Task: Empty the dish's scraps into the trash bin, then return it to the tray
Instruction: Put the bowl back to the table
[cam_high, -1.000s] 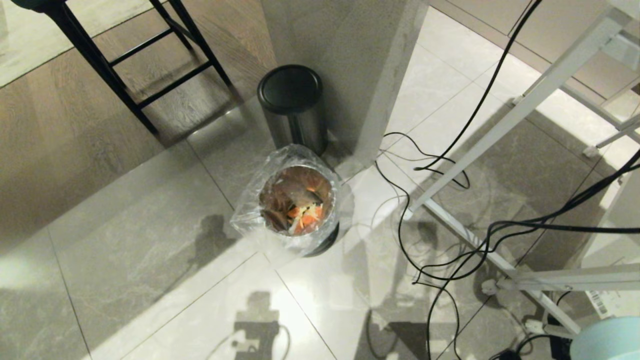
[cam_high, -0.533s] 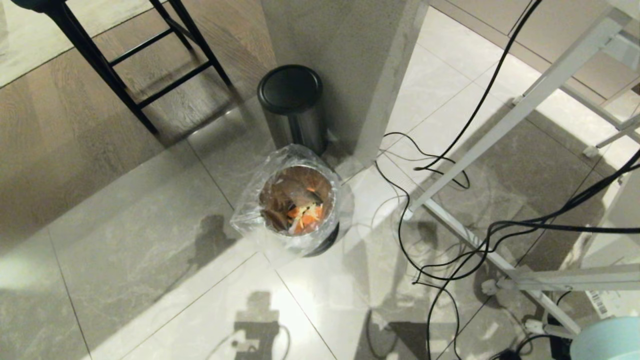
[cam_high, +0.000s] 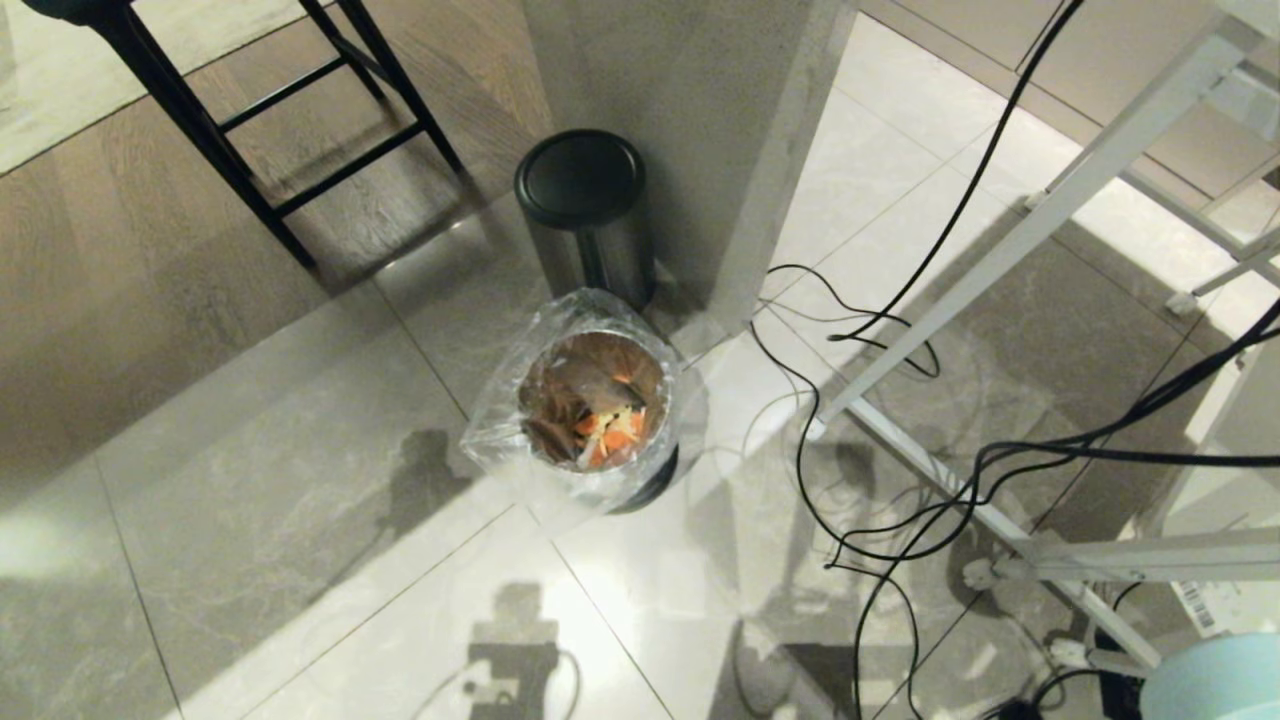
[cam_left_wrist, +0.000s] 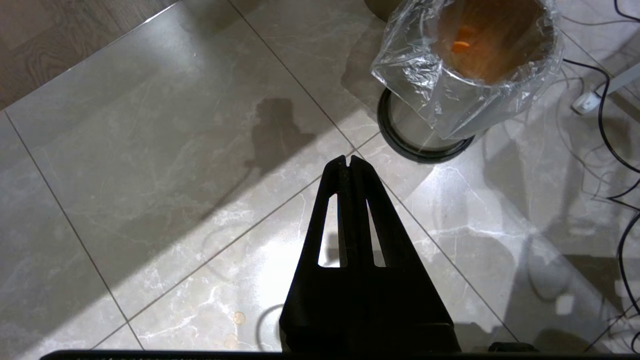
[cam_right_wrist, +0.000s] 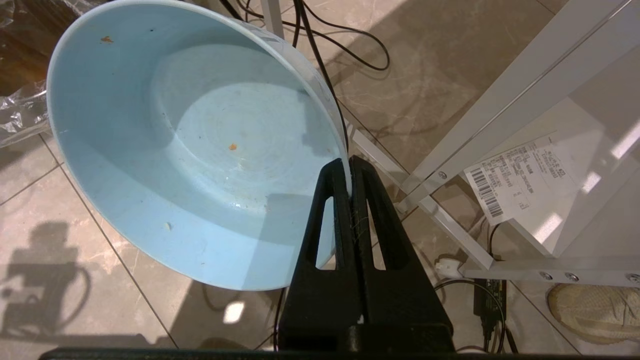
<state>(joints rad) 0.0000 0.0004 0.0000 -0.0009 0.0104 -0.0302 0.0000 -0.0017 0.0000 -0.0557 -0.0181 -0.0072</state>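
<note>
1. Bin (cam_high: 592, 410): a small round metal bin lined with crinkled clear plastic, standing on the pale tiled floor (cam_high: 300, 470) near the middle of the head view. Its brownish inside holds the scraps (cam_high: 612, 436), orange slices with a pale strip among them.
2. Lidded bin (cam_high: 585, 215): a steel cylinder with a black domed lid, just behind the lined bin and against the grey pillar (cam_high: 690, 130).
3. Bowl (cam_right_wrist: 190, 150): light blue, tilted on its side in the right wrist view, its hollow facing the camera. It is nearly bare; only a few small orange specks cling to the inside. In the head view just its rim shows at the lower right corner (cam_high: 1215, 685), well apart from the lined bin.
4. Right gripper (cam_right_wrist: 350, 167): fingers closed tight on the bowl's rim, one finger inside the wall and one outside.
5. Left gripper (cam_left_wrist: 350, 162): fingers pressed together and holding nothing, hanging above the floor tiles near the lined bin (cam_left_wrist: 470, 65).
6. Surroundings: black cables (cam_high: 900, 420) trail across the floor to the right of the lined bin, among the legs of a white frame (cam_high: 1050, 200). A black stool (cam_high: 250, 110) stands on wood flooring at upper left. A shoe (cam_right_wrist: 595, 305) and a printed label (cam_right_wrist: 520, 177) appear in the right wrist view.
7. Tray: in none of the views.
</note>
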